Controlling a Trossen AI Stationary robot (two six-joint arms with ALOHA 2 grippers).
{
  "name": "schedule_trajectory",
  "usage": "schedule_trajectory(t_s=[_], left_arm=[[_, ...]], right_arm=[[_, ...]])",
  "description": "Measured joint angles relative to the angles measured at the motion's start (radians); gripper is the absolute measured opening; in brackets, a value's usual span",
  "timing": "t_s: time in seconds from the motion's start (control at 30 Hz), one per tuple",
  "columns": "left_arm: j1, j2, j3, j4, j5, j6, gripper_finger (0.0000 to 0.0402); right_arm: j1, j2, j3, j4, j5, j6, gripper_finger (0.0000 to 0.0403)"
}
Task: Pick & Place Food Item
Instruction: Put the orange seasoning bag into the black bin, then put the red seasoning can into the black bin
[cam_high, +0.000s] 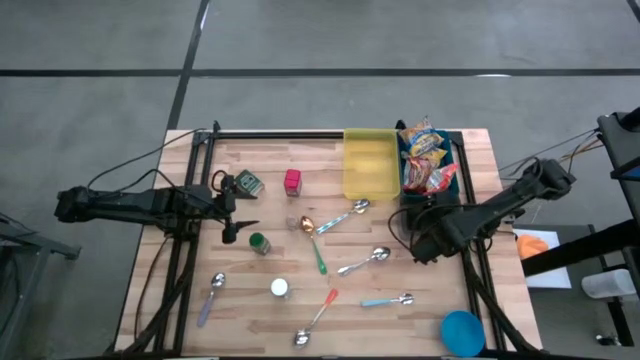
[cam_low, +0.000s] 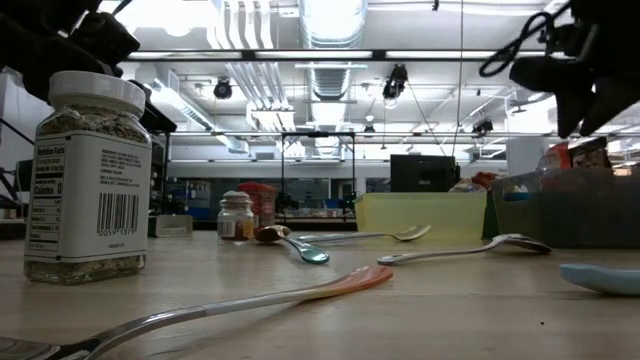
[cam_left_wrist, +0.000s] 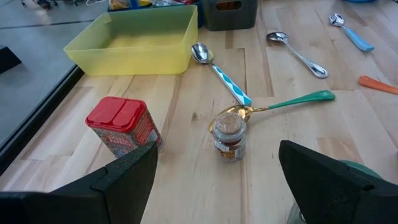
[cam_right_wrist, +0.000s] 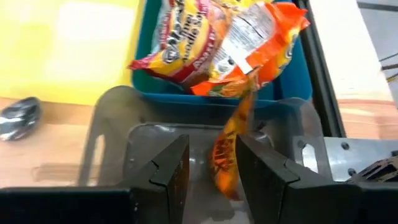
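Observation:
Several bright snack packets (cam_high: 425, 160) lie in a blue bin (cam_right_wrist: 283, 87) at the table's far right, beside an empty yellow tray (cam_high: 368, 165). My right gripper (cam_right_wrist: 212, 177) hangs just on the near side of the bin and is shut on one orange packet (cam_right_wrist: 233, 134), which is seen edge-on. My left gripper (cam_left_wrist: 217, 186) waits at the table's left, open, with nothing between its fingers. A small spice jar (cam_left_wrist: 229, 134) and a red-lidded tin (cam_left_wrist: 124, 124) stand ahead of it. My right gripper holds the orange packet by its near end (cam_right_wrist: 225, 168), pinched between the two fingers. The fingers slant down from the near side toward the bin. The packet stretches from the fingers up to its far end (cam_right_wrist: 252, 81), which hangs clear of the other packets in the bin.
Several spoons (cam_high: 365, 262) lie scattered over the middle of the wooden table. A green-lidded jar (cam_high: 259, 243), a white-lidded jar (cam_high: 280, 288) and a blue bowl (cam_high: 462, 330) at the near right corner also stand there. A dark frame rail (cam_right_wrist: 323, 68) runs beside the bin.

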Motion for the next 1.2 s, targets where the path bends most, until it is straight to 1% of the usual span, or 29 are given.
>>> schedule_trajectory(t_s=[0.23,0.47,0.6,0.83,0.97,1.07,1.2], left_arm=[[0.000,0.000,0.000,0.000,0.000,0.000,0.0340],[0.000,0.000,0.000,0.000,0.000,0.000,0.0340],[0.000,0.000,0.000,0.000,0.000,0.000,0.0340],[0.000,0.000,0.000,0.000,0.000,0.000,0.0340],[0.000,0.000,0.000,0.000,0.000,0.000,0.0340],[0.000,0.000,0.000,0.000,0.000,0.000,0.0340],[0.000,0.000,0.000,0.000,0.000,0.000,0.0340]], right_arm=[[0.000,-0.045,0.047,0.000,0.095,-0.107,0.0127],[0.000,-0.035,0.101,0.007,0.307,-0.233,0.0127],[0.000,-0.003,0.152,0.012,0.389,-0.287,0.0127],[0.000,0.080,0.250,0.020,0.491,-0.419,0.0127],[-0.003,0.113,0.306,0.059,0.528,-0.523,0.0127],[-0.008,0.124,0.342,0.128,0.542,-0.645,0.0127],[-0.017,0.127,0.375,0.265,0.543,-0.853,0.0127]])
